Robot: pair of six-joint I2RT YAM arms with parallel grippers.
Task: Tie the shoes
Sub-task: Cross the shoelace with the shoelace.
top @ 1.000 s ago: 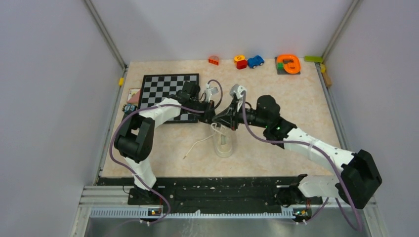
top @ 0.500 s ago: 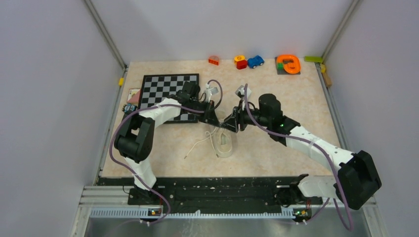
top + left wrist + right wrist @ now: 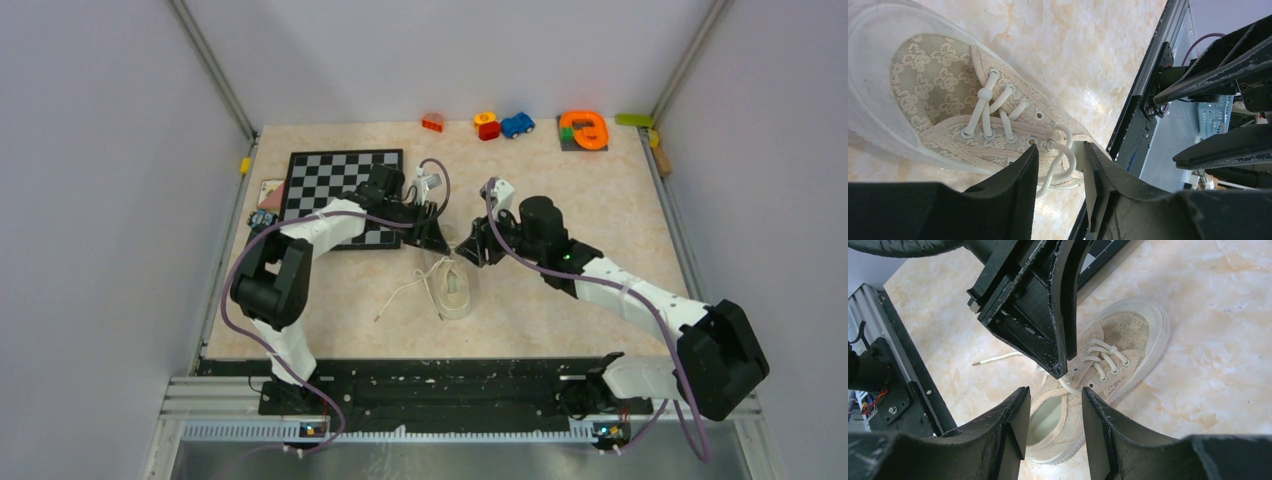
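We see sneaker (image 3: 455, 290) lying on tabletop (image 3: 570, 300) | left end effector (image 3: 1062, 147) spread above its laces (image 3: 998, 107), pinching nothing | right end effector (image 3: 1055, 390) spread too, just beside the left one, pinching nothing

The shoe (image 3: 456, 293) lies mid-table (image 3: 620, 190), toward the near edge, its lace (image 3: 400, 296) trailing left. The chessboard (image 3: 335, 180) sits behind it, leftward. Toys (image 3: 517, 124) line the far edge. The left gripper (image 3: 433, 240) and right gripper (image 3: 468, 250) hang side by side over the shoe's far end.
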